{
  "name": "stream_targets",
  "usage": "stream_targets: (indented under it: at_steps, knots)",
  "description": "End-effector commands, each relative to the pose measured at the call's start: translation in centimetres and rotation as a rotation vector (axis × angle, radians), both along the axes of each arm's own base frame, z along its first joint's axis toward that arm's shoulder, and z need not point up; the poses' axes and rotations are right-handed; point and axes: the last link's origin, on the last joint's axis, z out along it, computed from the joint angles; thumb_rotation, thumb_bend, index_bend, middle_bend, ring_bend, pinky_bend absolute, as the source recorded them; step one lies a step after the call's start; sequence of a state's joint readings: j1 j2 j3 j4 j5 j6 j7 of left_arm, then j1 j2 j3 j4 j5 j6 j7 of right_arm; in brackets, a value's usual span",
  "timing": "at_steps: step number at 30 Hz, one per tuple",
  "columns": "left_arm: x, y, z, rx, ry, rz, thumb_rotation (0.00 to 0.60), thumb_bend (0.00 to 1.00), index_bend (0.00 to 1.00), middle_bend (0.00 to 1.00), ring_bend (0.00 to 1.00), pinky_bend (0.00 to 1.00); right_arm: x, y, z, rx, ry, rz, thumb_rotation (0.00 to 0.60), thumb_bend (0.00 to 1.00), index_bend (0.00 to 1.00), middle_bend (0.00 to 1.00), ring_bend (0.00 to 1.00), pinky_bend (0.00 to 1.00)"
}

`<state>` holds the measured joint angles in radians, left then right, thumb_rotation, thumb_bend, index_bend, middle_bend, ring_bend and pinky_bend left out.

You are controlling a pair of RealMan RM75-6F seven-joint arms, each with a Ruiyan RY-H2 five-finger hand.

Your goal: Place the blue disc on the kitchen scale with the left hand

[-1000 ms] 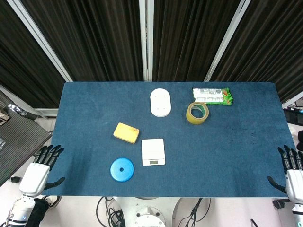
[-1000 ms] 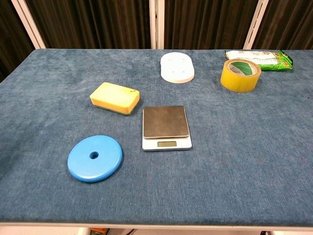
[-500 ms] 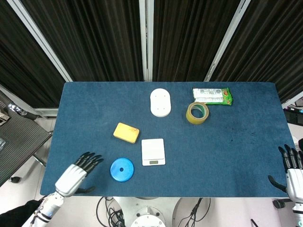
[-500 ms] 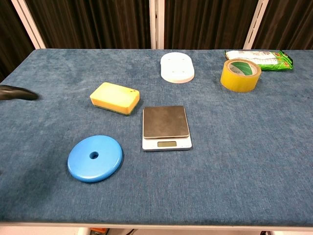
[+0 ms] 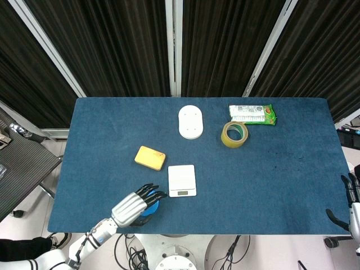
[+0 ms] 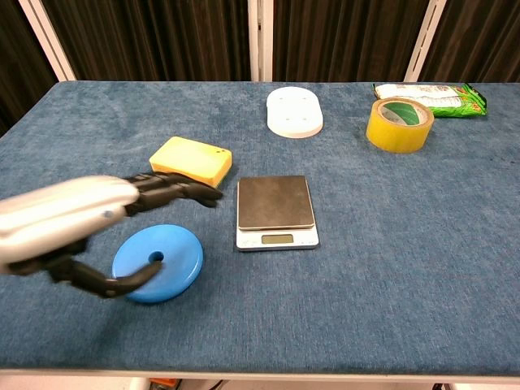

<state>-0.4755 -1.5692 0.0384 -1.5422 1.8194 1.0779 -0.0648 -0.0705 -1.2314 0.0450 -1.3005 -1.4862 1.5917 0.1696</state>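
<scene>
The flat blue plastic disc with a central hole [image 6: 159,262] lies flat on the blue fabric-covered table [image 6: 390,268], near the front edge and to the left of the white kitchen scale with a dark steel weighing plate [image 6: 275,212]; disc and scale are near each other but apart. The left hand [image 6: 89,221] is positioned over the disc with its fingers [image 6: 175,191] extended and spread toward the scale, and its thumb [image 6: 114,283] curved down at the near left rim of the disc. The hand is spread wide and holds nothing; whether the thumb touches the disc rim cannot be told. In the head view the left hand [image 5: 135,205] covers most of the disc [image 5: 151,209], leaving only a blue sliver visible at its right side, with the fingertips just short of the scale [image 5: 181,180]. The right hand [image 5: 353,209] is visible only at the right frame edge, off the table; its fingers point upward and appear apart, holding nothing. A yellow rectangular sponge [image 6: 192,162] lies behind the disc. Further back are a white oval plate [image 6: 294,112], a yellow tape roll [image 6: 399,124] and a green snack packet [image 6: 431,97].
</scene>
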Motion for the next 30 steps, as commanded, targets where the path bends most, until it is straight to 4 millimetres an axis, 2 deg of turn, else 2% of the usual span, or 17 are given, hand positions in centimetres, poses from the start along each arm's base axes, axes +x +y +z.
stream_targets:
  at_steps: [1,13,30]
  knots:
    - [0.9,0.8,-1.6,-0.038,-0.015,0.023,0.600,0.48,0.06,0.13,0.00,0.00,-0.2,0.0,0.1,-0.002,-0.001,-0.005,0.600,0.11,0.00,0.00,0.00,0.00]
    - [1.6,2.1,-4.3,-0.030,-0.004,0.008,0.579,0.49,0.06,0.15,0.00,0.00,-0.6,-0.1,0.2,-0.005,-0.008,-0.023,0.600,0.12,0.00,0.00,0.00,0.00]
    - [0.7,2.2,-5.2,-0.026,0.015,0.020,0.581,0.48,0.06,0.19,0.00,0.00,-0.8,-0.4,-0.1,0.007,-0.011,-0.042,0.600,0.14,0.00,0.00,0.00,0.00]
